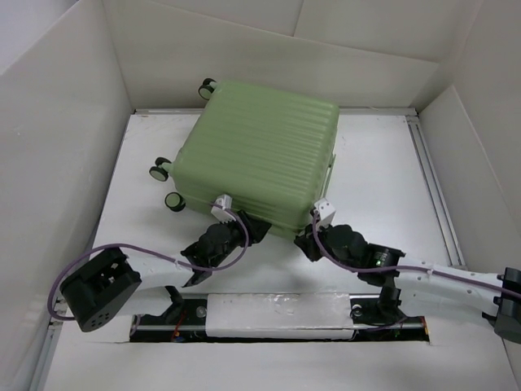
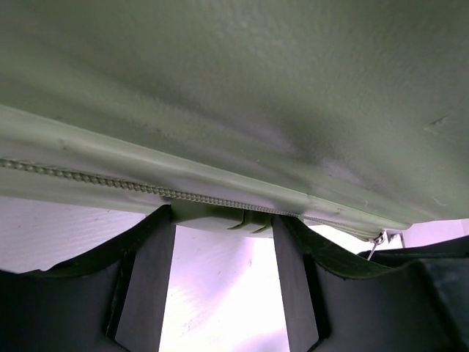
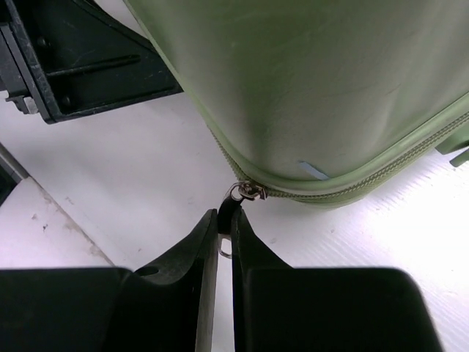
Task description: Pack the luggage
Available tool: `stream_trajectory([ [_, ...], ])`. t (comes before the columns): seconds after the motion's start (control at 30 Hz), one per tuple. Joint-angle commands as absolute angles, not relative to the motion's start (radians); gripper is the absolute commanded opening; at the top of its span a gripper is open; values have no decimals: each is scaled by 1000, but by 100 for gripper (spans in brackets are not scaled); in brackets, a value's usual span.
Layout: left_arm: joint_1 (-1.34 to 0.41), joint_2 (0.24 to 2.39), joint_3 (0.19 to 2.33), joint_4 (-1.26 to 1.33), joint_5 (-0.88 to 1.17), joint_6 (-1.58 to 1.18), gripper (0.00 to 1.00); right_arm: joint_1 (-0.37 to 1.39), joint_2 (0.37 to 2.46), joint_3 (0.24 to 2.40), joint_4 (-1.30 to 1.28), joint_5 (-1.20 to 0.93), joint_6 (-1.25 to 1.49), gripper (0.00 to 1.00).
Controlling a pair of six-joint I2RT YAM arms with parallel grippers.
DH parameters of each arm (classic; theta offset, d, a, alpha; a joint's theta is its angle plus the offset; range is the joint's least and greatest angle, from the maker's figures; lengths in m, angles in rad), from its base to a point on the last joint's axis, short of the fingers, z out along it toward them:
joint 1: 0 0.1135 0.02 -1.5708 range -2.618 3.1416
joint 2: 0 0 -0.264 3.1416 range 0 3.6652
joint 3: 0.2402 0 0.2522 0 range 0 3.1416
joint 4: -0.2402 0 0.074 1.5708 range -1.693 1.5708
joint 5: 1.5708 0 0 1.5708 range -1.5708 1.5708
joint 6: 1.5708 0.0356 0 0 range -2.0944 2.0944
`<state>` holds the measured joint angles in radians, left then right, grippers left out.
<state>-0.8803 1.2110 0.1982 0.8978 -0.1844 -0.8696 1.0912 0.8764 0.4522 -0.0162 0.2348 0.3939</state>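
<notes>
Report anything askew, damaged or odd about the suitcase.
The luggage lies skewed on the table, not square to its edges. A small scuff marks the shell. The right gripper pinches the zipper pull.

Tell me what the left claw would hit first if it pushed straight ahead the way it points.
Probably the luggage: the left claw faces its near edge, open fingers already under the zipper seam.

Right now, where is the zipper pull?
In the right wrist view, the zipper pull sits at the luggage near corner, pinched in the right tool.
</notes>
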Motion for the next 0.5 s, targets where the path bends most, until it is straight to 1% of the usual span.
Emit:
stream_trajectory([
  [0.0, -882, 1253, 295, 994, -149, -885, 0, 1226, 831, 549, 35, -26, 480, 0],
  [0.13, -882, 1298, 295, 1073, -111, -908, 0, 1235, 894, 549, 72, 133, 570, 0],
  [0.17, -894, 1308, 295, 1086, -100, -908, 0, 1235, 913, 539, 106, 202, 595, 0],
  [0.2, -913, 1328, 295, 1095, -100, -908, 0, 1235, 955, 529, 202, 231, 616, 0],
  [0.27, -922, 1338, 314, 1104, -89, -908, 0, 1235, 1008, 543, 296, 294, 646, 0],
  [0.3, -922, 1351, 314, 1115, -71, -908, 0, 1235, 1067, 563, 333, 319, 658, 0],
  [0.37, -922, 1362, 290, 1161, -48, -917, 0, 1244, 1121, 597, 385, 347, 686, 0],
  [0.4, -922, 1362, 290, 1161, -32, -917, 0, 1255, 1144, 618, 412, 385, 686, 0],
  [0.47, -922, 1350, 290, 1140, -14, -893, 0, 1264, 1205, 655, 478, 385, 686, 0],
])
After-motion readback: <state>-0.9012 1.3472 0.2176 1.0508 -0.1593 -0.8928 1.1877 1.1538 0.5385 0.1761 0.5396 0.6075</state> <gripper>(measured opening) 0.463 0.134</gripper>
